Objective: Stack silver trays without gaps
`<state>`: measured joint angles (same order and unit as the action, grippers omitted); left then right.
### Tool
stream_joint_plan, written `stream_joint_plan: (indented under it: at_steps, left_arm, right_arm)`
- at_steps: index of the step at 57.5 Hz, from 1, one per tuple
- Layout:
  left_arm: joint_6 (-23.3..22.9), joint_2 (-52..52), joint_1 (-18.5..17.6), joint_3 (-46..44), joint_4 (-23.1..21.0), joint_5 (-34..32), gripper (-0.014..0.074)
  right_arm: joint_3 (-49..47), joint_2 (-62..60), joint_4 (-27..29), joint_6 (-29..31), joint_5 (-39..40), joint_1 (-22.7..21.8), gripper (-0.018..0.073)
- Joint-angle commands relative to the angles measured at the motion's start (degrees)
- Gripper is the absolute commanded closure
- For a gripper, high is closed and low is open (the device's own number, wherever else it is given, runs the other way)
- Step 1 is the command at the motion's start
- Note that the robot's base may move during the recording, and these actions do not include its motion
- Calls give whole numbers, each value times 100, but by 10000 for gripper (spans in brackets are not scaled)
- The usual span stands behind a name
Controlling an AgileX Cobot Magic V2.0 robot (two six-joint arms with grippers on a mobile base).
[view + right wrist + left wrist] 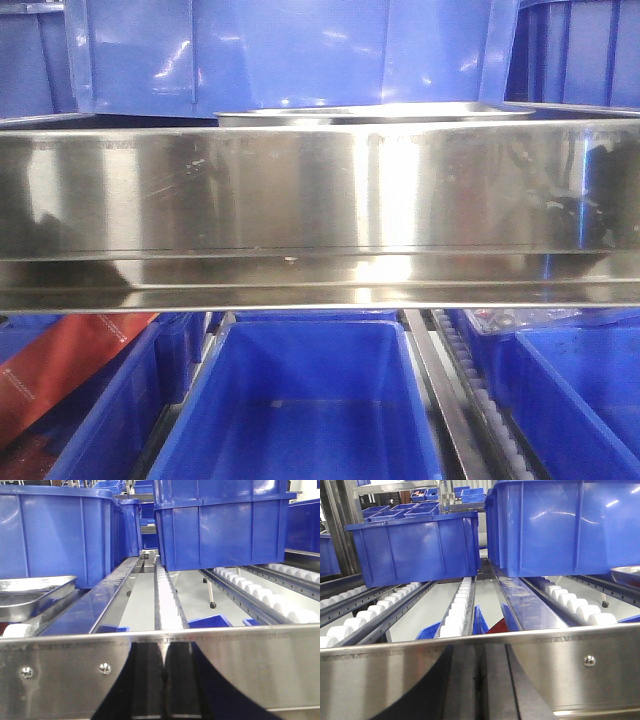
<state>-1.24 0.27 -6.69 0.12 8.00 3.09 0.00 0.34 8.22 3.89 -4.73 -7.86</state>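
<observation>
Trays [365, 112] sit at 12 o'clock on the shelf, just behind the steel band [320, 200] and in front of a blue bin [290, 50]. Neither hand is visible, so grip cannot be told.

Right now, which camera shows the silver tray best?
The right wrist view: the silver tray shows rim and side wall. The front view catches only its rim; the left wrist view, just a corner.

silver tray [375, 113]: mirror silver, 12 o'clock | bins [290, 50]: glossy blue, 12 and 6 o'clock | shelf band [320, 200]: streaked silver | rollers [457, 612]: white | packet [60, 365]: red-orange, 8 o'clock
</observation>
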Motion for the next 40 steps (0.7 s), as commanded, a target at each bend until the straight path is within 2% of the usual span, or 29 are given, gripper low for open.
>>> stream_joint_plan:
  at_steps: [1,40]
  left_arm:
    - [17,-27,12,-12,26,-101,613]
    - [17,-27,12,-12,91,-106,613]
  right_arm:
    - [0,-34,-45,34,94,4,637]
    - [0,-34,-45,34,94,4,637]
